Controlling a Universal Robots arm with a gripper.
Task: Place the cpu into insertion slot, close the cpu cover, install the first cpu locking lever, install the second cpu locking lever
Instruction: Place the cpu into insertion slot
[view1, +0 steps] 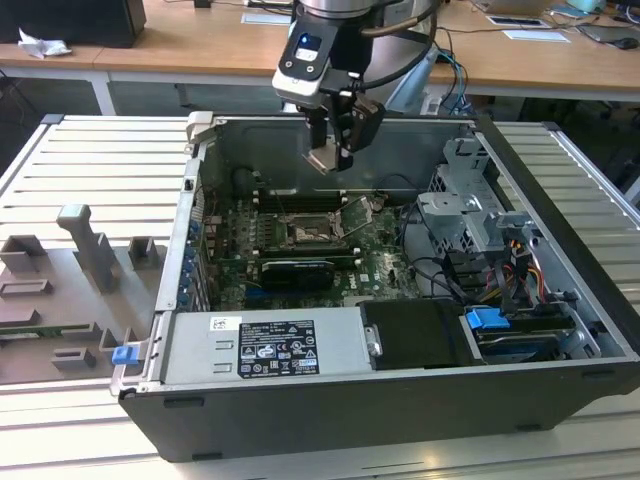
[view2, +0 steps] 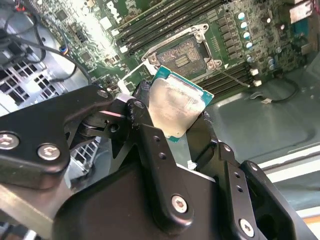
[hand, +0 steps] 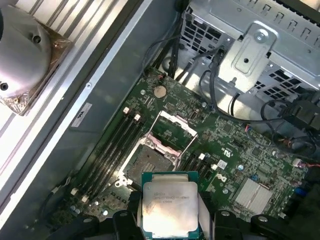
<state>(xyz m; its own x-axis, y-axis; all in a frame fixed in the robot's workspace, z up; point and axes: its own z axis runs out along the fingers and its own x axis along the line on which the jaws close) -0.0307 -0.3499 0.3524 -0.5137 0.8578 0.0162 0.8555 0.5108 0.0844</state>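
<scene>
My gripper (view1: 335, 152) hangs above the open computer case, shut on the cpu (view1: 324, 160), a small flat square chip with a pale silvery top. In the second wrist view the cpu (view2: 175, 106) sits tilted between the black fingers (view2: 141, 93), a good way above the motherboard. The insertion slot (view1: 304, 232) lies bare below, a little toward the exterior view's left of the chip. It also shows in both wrist views as the insertion slot (hand: 149, 162) (view2: 182, 54). The cpu cover (hand: 173, 131) stands flipped open beside the slot, seen in the exterior view as the cpu cover (view1: 356, 212).
Memory slots (hand: 116, 145) run beside the socket. A long black card (view1: 296, 270) lies in front of it. The silver power supply (view1: 265, 346), the drive cage (view1: 470, 205) with its cables, and the case walls (view1: 195, 215) hem in the board. A grey fixture plate (view1: 70, 290) lies outside.
</scene>
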